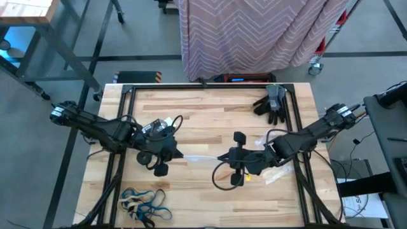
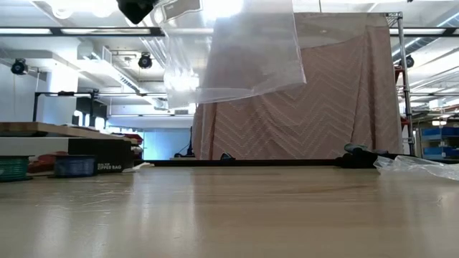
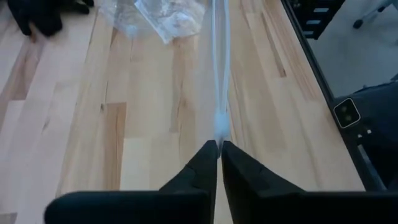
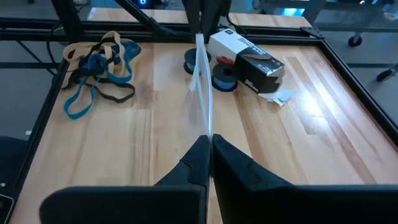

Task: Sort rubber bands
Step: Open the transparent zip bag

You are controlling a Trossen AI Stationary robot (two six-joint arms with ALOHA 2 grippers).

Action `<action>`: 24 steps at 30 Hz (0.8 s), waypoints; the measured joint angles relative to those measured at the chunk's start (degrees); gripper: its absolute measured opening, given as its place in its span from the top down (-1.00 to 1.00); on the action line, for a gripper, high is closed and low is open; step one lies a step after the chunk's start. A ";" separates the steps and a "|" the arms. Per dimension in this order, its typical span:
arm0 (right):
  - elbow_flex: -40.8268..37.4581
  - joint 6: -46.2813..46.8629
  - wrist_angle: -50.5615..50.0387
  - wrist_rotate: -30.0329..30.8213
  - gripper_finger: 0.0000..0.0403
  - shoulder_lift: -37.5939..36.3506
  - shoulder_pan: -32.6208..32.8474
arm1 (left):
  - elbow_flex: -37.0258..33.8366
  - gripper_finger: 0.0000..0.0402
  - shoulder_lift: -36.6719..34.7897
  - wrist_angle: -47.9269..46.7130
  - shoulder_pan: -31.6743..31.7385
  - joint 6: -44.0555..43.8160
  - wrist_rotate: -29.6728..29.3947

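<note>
A pile of blue, tan and black rubber bands [image 1: 143,205] lies on the table's near left part, also seen in the right wrist view [image 4: 96,62]. No gripper touches it. Over the table's middle a clear plastic bag [image 1: 200,157] is stretched between my two grippers. My left gripper [image 1: 180,154] is shut on its left end and my right gripper [image 1: 222,158] on its right end. The low view shows the bag [image 2: 237,50] hanging high above the tabletop. My left gripper pinches an edge of the clear bag [image 3: 220,124] between its two fingertips, slanting down from the table's left. The bag is seen edge-on, runs straight away from the fingers, and is lifted clear of the table. My right gripper pinches the bag's opposite edge [image 4: 205,121] between its two fingertips, slanting down from the table's right. The film stands on edge, runs toward the left arm, and stays clear of the wood.
A pair of dark gloves [image 1: 272,102] lies at the far right corner. Another crinkly clear bag [image 1: 276,177] rests on the table by the right arm, also in the low view [image 2: 419,166]. Black frame rails [image 1: 296,127] border the tabletop.
</note>
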 joint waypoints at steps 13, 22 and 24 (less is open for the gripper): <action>0.02 0.00 0.09 0.02 1.00 0.43 -0.28 | 0.02 1.00 0.15 3.72 0.00 2.10 0.02; 0.02 -1.36 3.67 -0.41 1.00 1.13 -1.38 | -0.76 1.00 0.75 5.60 -0.09 2.10 0.48; 0.02 -1.41 3.98 -0.82 1.00 1.86 -1.67 | -0.77 1.00 1.80 7.08 -0.13 2.12 0.64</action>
